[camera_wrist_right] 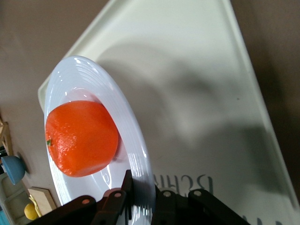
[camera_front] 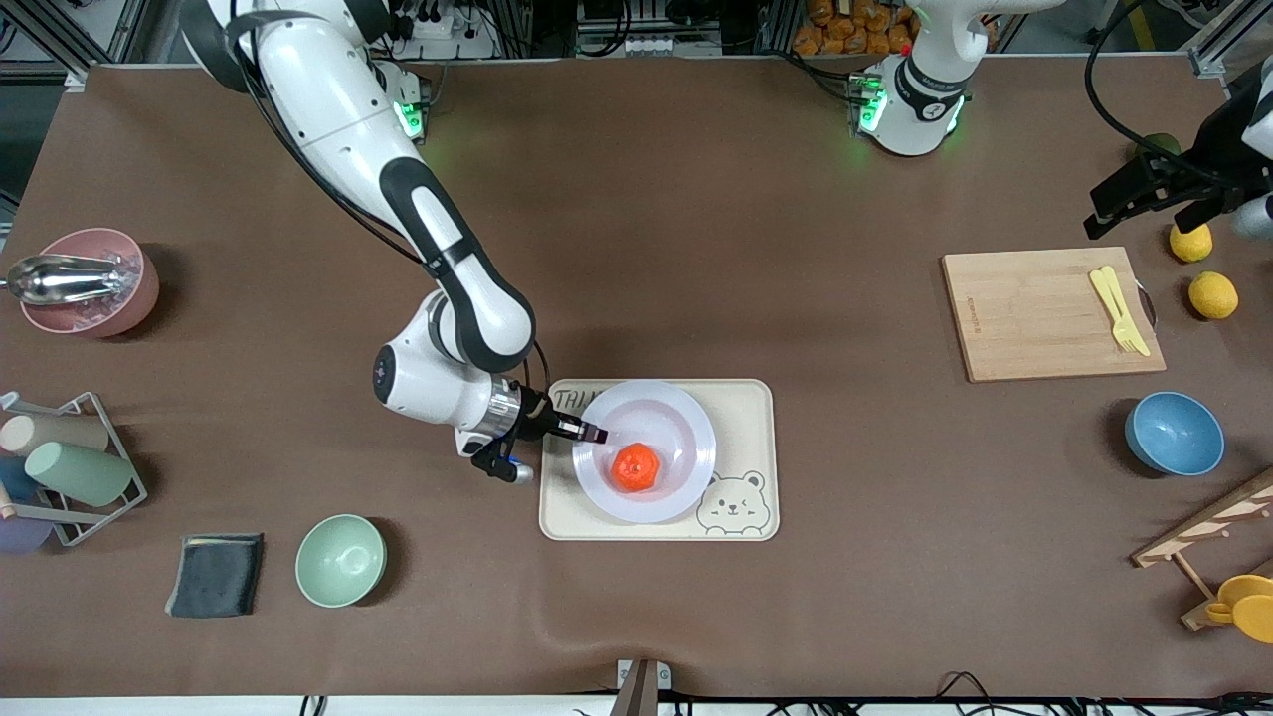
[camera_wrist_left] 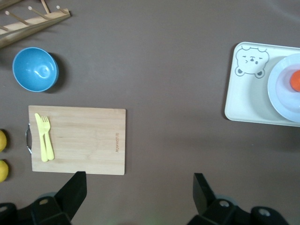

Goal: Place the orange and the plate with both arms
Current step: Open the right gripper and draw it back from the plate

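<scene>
The pale lavender-white plate (camera_front: pixel 686 418) is over the cream bear-printed tray (camera_front: pixel 756 398) in the middle of the table, and the orange (camera_front: pixel 636 466) lies in it. My right gripper (camera_front: pixel 594 435) is shut on the plate's rim at the edge toward the right arm's end. In the right wrist view the fingers (camera_wrist_right: pixel 127 185) pinch the rim of the plate (camera_wrist_right: pixel 84 75) beside the orange (camera_wrist_right: pixel 82 138); the plate looks tilted and casts a shadow on the tray (camera_wrist_right: pixel 187 70). My left gripper (camera_front: pixel 1144 214) hangs open and empty over the table by the lemons; it is also open in its own view (camera_wrist_left: pixel 138 183).
A wooden cutting board (camera_front: pixel 1054 313) holds yellow cutlery. Two lemons (camera_front: pixel 1213 294) and a blue bowl (camera_front: pixel 1174 433) are at the left arm's end. A green bowl (camera_front: pixel 340 560), a dark cloth (camera_front: pixel 216 574), a cup rack (camera_front: pixel 60 467) and a pink bowl (camera_front: pixel 94 283) are at the right arm's end.
</scene>
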Robot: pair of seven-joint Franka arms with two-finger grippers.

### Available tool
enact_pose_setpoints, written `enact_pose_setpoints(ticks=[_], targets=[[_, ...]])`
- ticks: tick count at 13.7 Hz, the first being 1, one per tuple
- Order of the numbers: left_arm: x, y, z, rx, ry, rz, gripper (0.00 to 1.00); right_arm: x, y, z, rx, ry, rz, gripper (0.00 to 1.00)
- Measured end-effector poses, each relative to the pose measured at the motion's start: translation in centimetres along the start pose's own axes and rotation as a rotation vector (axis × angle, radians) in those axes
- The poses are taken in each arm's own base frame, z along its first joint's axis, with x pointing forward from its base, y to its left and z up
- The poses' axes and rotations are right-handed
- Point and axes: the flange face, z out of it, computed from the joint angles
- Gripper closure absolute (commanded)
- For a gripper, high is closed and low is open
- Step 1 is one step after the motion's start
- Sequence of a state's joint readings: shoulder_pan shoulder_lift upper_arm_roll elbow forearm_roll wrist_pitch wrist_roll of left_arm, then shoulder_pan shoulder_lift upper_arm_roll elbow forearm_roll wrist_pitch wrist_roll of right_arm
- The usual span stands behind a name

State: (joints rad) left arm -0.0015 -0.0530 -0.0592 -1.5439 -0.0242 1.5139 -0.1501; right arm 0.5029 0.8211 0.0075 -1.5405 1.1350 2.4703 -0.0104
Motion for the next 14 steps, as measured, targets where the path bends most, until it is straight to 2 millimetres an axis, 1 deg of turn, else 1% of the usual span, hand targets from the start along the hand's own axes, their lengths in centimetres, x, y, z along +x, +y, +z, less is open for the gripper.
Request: enact_pose_setpoints(ticks=[1, 2, 4, 6, 8, 9, 11, 13, 14], targets=[[0.2, 0.2, 0.1, 0.006, -0.001, 0.005, 0.0, -0.2, 0.1, 0.5, -0.003, -0.006, -0.001, 0.2], [0.3, 0.5, 0.2, 0.01, -0.002, 0.01, 0.0, -0.3, 0.0, 0.8, -0.003, -0.009, -0.003, 0.0], [0.4, 0.5, 0.2, 0.013, -0.003, 0.012, 0.0, -0.2, -0.4, 0.6, 0.003, -0.004, -0.007, 0.0], [0.4, 0.5, -0.1, 0.013, 0.002, 0.012, 0.0, 0.3, -1.2, -0.1, 0.016, 0.009, -0.017, 0.0], [0.4, 0.5, -0.3, 0.013, 0.005, 0.012, 0.0, 1.1, -2.1, -1.9, 0.03, 0.024, -0.028, 0.0], [0.4, 0.5, -0.3, 0.013, 0.004, 0.013, 0.0, 1.7, -2.4, -3.3, 0.036, 0.011, -0.035, 0.0], [0.4, 0.5, -0.3, 0.013, 0.004, 0.012, 0.0, 3.4, -2.3, -7.5, 0.015, -0.049, -0.066, 0.0], [0.4, 0.4, -0.2, 0.013, 0.003, 0.011, 0.0, 5.3, -1.3, -12.8, -0.05, -0.105, -0.111, 0.0], [0.4, 0.4, -0.2, 0.013, 0.002, 0.011, 0.0, 5.9, -0.8, -15.5, -0.091, -0.122, -0.141, 0.0]])
